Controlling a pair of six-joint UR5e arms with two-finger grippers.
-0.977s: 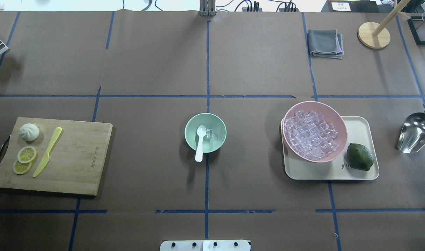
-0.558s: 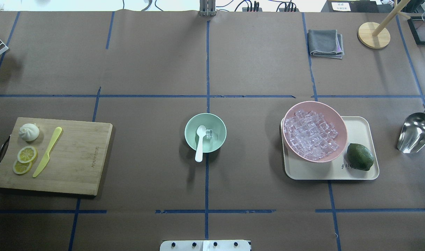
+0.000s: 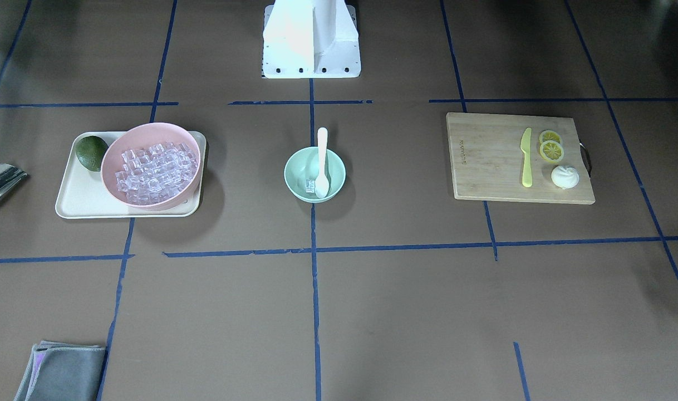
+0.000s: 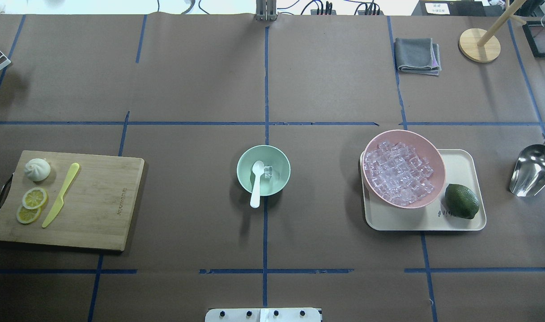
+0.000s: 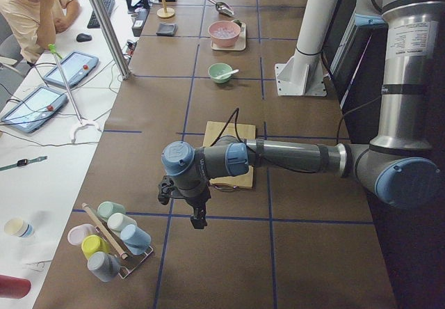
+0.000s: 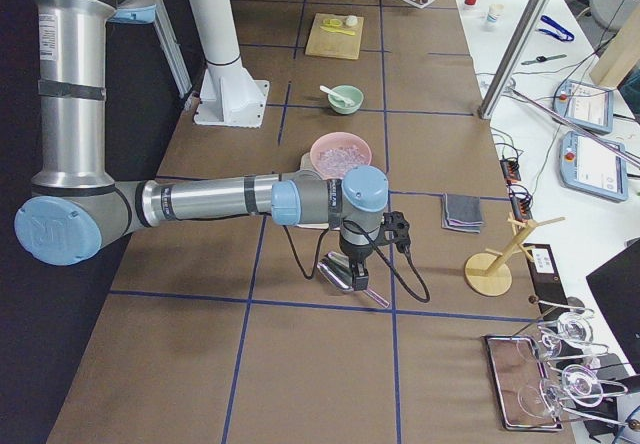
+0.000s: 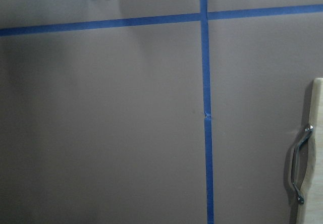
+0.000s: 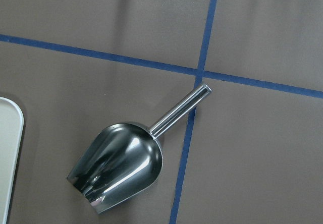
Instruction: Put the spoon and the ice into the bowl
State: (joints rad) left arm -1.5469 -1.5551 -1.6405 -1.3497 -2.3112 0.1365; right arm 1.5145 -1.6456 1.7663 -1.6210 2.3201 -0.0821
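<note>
Resting in the bowl, the spoon is laid scoop beside one ice cube, handle over the rim toward the robot base. The left gripper and right gripper are shown only in side views, far from the bowl; their closure cannot be told.

Left, we note a cutting board bearing knife, lemon slices and bun. Right: tray with pink bowl and lime, scoop beside; cloth farther off.
</note>
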